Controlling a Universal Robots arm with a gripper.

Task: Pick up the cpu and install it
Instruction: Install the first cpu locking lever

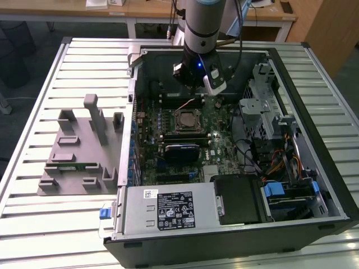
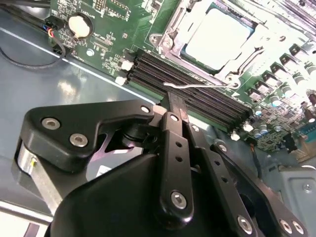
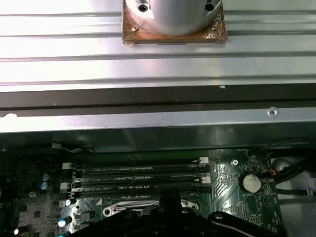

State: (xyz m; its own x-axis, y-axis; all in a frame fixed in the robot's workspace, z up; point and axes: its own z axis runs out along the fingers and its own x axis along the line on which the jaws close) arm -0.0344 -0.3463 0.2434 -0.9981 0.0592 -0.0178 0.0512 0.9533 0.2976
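The cpu (image 1: 184, 119) lies flat in its socket on the green motherboard (image 1: 216, 126) inside the open computer case. Its pale silver top (image 2: 217, 40) shows within the metal socket frame. My gripper (image 1: 205, 94) hangs just behind the socket, over the black memory slots (image 2: 197, 96), at the exterior view's upper middle. In the second wrist view its fingers (image 2: 173, 106) meet at one tip, shut with nothing visible between them. That tip sits right by the end of the thin socket lever wire (image 2: 197, 87). The gripper's dark linkage (image 3: 170, 212) shows at the first wrist view's edge.
A grey parts fixture (image 1: 78, 162) lies at the exterior view's left of the case. Inside the case are a dark block (image 1: 182, 151) near the socket, a power supply (image 1: 168, 210), a drive cage (image 1: 261, 112), loose cables (image 1: 249, 151) and a coin battery (image 3: 250, 183).
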